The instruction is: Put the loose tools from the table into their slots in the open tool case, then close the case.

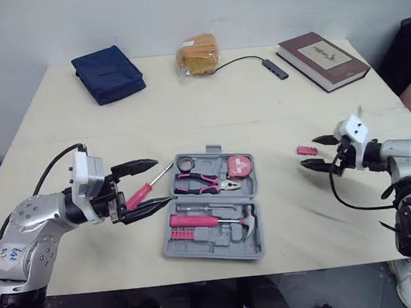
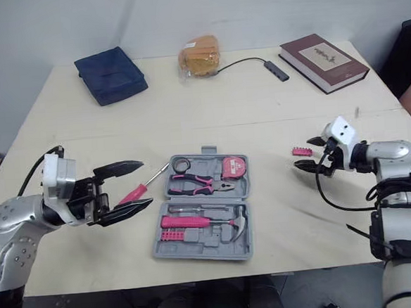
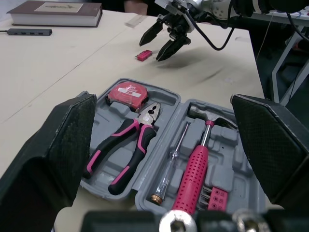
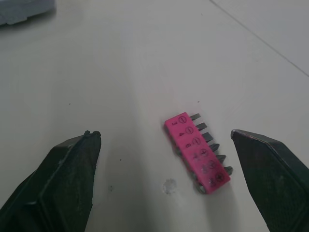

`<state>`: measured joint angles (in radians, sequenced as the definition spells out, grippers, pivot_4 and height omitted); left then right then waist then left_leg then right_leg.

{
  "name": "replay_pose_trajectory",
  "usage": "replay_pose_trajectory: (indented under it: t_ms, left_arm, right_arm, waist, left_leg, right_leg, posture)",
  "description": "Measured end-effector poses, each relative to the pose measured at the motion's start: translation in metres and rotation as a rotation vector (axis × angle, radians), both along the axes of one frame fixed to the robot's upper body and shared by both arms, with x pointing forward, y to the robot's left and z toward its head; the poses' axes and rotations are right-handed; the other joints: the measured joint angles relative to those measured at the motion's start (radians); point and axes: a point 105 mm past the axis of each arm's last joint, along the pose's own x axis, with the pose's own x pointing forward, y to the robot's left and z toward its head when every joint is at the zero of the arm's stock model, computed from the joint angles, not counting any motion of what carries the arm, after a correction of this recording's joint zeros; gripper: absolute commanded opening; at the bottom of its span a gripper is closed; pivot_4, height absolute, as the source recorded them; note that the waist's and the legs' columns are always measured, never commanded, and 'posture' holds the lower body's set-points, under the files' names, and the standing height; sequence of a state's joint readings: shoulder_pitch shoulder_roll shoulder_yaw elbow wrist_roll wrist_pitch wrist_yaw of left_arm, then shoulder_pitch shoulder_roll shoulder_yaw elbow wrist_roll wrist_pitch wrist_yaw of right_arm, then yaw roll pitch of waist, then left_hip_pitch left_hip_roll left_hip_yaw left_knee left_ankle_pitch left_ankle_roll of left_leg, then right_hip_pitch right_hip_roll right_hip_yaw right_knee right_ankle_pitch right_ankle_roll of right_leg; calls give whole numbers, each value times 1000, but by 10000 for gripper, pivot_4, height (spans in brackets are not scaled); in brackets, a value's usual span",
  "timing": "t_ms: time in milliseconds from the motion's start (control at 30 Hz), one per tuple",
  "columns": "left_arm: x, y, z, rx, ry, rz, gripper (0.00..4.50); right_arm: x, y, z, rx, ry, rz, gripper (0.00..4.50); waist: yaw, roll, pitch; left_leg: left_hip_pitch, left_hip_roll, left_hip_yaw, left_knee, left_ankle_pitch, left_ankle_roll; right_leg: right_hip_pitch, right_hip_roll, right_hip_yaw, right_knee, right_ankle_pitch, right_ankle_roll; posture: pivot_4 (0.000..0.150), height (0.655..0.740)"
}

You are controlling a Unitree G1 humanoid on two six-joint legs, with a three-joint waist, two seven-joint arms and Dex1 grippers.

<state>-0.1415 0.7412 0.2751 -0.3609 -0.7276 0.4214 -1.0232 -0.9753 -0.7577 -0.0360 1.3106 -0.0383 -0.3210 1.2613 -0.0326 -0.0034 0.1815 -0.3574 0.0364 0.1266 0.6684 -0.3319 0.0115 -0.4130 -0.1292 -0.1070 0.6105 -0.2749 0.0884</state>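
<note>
The left gripper sits over the left of the pale wooden table with its two black fingers spread wide. A pink-handled screwdriver with a thin metal shaft lies loose between them, just beside the open grey plastic tool case. The case holds pink-and-black pliers, a pink tape measure and a pink-gripped hammer. Further right, a pink strip of screwdriver bits lies on the table between the parted fingers of the right gripper, touching neither.
</note>
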Motion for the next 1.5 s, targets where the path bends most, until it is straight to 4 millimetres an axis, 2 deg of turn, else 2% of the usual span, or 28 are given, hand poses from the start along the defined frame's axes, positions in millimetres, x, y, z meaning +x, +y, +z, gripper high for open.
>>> replay_pose_trajectory:
  t_ms: [100,200,267,533,700,1033,1133,1333,1500]
  left_arm:
    - [-4,-1,4,3,-15,-5,44778]
    - [-5,0,3,13,-5,-2,44778]
    - [-6,0,4,29,-6,-4,44778]
    - [-13,-3,7,50,-8,-9,44778]
    - [-14,-2,4,49,4,-1,44778]
    - [-15,0,3,66,12,-7,44778]
    - [-16,0,3,68,11,-12,45000]
    - [-17,-1,4,71,8,-28,45000]
    - [-15,-7,8,64,-10,-53,45000]
  right_arm:
    - [4,4,5,-10,7,0,45000]
    - [7,8,-4,12,59,-27,45000]
    - [8,8,-11,13,92,-57,45000]
    - [13,4,-11,16,85,-122,45000]
    - [13,4,-11,10,76,-125,45000]
    - [6,-1,-13,55,181,-137,45000]
    - [5,-2,-14,60,190,-135,36953]
    - [3,-4,-16,66,171,-130,8399]
    - [1,-7,-17,72,123,-120,7542]
  waist:
    - [0,0,0]
    - [-1,0,0]
    - [-1,1,0]
    - [-1,1,0]
    - [-1,1,0]
    - [2,1,0]
    - [2,1,0]
    - [0,1,0]
    - [2,1,0]
  left_leg:
    - [0,0,-1,0,0,0]
    - [0,0,-2,0,0,-1]
    - [-1,0,-2,0,1,-1]
    - [-1,0,-3,1,1,-1]
    - [-1,0,-3,0,1,-1]
    - [-1,0,-4,0,1,-1]
    - [-1,0,-4,0,1,-1]
    - [-1,0,-4,0,1,-1]
    - [-1,-1,-4,0,1,-1]
  right_leg:
    - [0,-1,0,0,0,0]
    - [0,0,1,0,0,0]
    - [0,0,0,0,0,0]
    - [1,0,1,0,0,0]
    - [1,0,0,0,0,0]
    - [1,0,0,0,0,0]
    - [1,0,0,0,0,0]
    - [1,0,0,0,0,0]
    - [2,2,0,0,0,0]
  posture:
    - [1500,7400]
    - [1500,7400]
    - [1500,7400]
    - [1500,7400]
    - [1500,7400]
    - [1500,7400]
    - [1500,7400]
    - [1500,7400]
    - [1500,7400]
